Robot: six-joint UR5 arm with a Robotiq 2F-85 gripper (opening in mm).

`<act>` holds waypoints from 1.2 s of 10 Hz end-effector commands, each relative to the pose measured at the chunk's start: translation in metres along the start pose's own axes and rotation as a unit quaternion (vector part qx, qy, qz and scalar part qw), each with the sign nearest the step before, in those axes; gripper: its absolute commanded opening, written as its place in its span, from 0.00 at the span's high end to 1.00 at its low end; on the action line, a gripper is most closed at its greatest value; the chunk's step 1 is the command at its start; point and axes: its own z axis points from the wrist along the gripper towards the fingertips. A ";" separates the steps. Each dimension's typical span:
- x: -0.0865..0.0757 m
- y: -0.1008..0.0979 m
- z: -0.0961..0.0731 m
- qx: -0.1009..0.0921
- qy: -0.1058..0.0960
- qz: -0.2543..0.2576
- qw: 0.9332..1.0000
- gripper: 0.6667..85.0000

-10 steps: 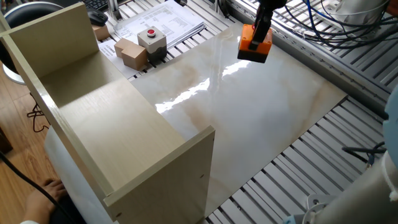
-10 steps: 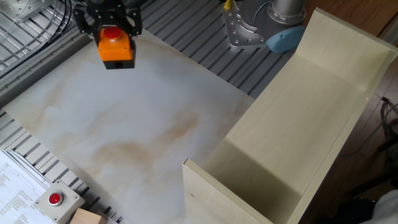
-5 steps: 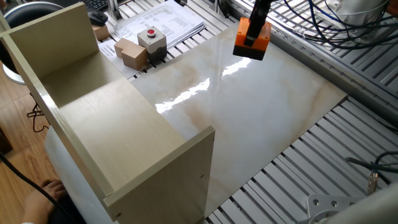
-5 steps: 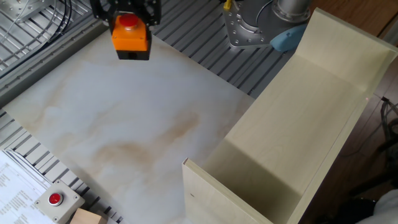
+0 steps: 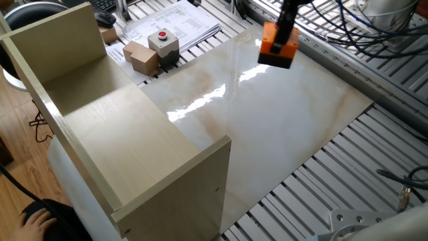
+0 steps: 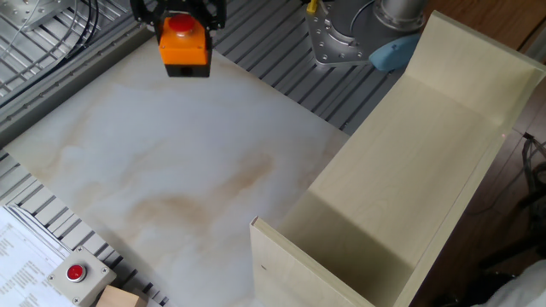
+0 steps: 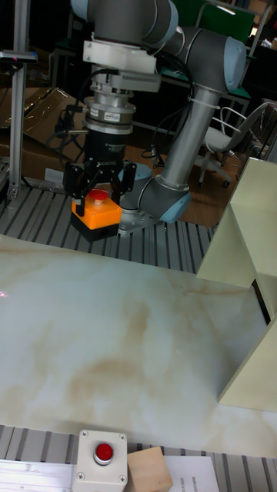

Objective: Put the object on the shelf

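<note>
The object [image 5: 277, 45] [image 6: 185, 50] [image 7: 95, 214], a small box with an orange top, black base and red mushroom button, hangs in the air above the far edge of the marble tabletop. My gripper [image 7: 98, 183] [image 6: 177, 10] is shut on it, black fingers [image 7: 75, 181] clamping both sides of the orange top. The shelf [image 5: 100, 114] [image 6: 409, 170] [image 7: 258, 231], a large beige wooden unit with upright side walls, stands at the opposite side of the table, well apart from the object.
A grey box with a red button [image 5: 163, 43] [image 7: 102, 455] and light brown wooden blocks [image 5: 140, 57] [image 7: 151, 467] sit beside printed sheets [image 5: 170, 23] near the shelf's end. Slatted metal rails [image 5: 348, 167] and cables [image 5: 348, 27] surround the marble top [image 5: 267, 120]. The arm's base [image 6: 358, 34] stands near the shelf.
The gripper has carried the object upward off the table and sideways along its far edge, a little toward the arm's base. The shelf, the grey box and the blocks have not moved.
</note>
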 end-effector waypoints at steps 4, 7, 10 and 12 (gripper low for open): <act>-0.022 0.064 -0.063 0.006 0.048 0.060 0.997 1.00; -0.024 0.062 -0.056 0.022 0.056 0.058 0.996 1.00; -0.045 0.078 -0.054 -0.013 0.017 0.022 1.000 1.00; -0.060 0.097 -0.059 -0.021 0.005 0.051 0.998 1.00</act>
